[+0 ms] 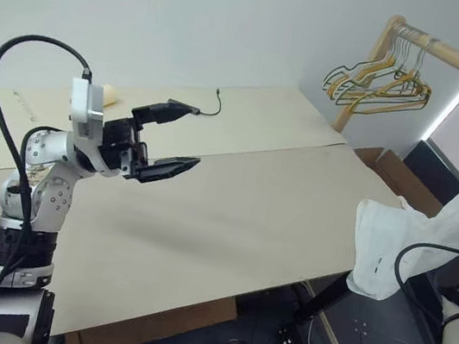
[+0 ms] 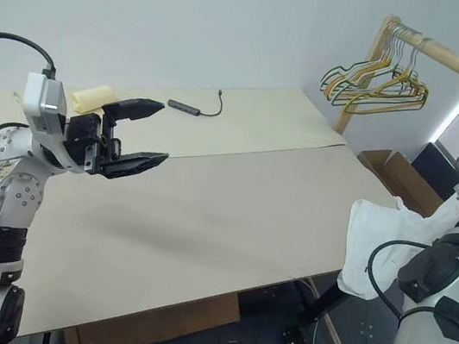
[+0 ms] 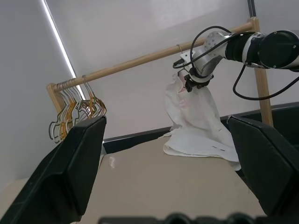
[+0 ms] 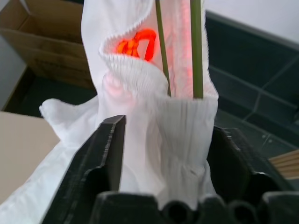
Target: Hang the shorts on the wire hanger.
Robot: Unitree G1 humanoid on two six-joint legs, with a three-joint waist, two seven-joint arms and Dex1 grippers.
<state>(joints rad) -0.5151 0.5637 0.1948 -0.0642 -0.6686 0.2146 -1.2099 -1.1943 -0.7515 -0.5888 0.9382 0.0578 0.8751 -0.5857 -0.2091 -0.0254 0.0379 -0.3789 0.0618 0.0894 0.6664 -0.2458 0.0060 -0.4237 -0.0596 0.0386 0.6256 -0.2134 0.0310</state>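
A wide beige tabletop (image 1: 231,216) lies bare through its middle, its near edge running diagonally toward the right corner, where the white shorts (image 1: 387,249) spill over the rim. The soft cloth hangs from up by the wooden rail (image 3: 154,57), its lower part crumpled on the table corner. In the right wrist view the gathered, ribbed waistband bunches between the right gripper's (image 4: 163,154) black fingers, which stand apart on either side of it; whether they press the cloth cannot be told. Two thin olive-grey wires of the wire hanger (image 4: 196,51) rise through the waist, beside a red glowing patch on the cloth. The left gripper (image 1: 174,137) hovers above the table's far left part, jaws spread wide and holding nothing. A bunch of yellow and green hangers (image 1: 379,82) crowds the rail's end. A cardboard box (image 1: 403,178) sits just past the table corner.
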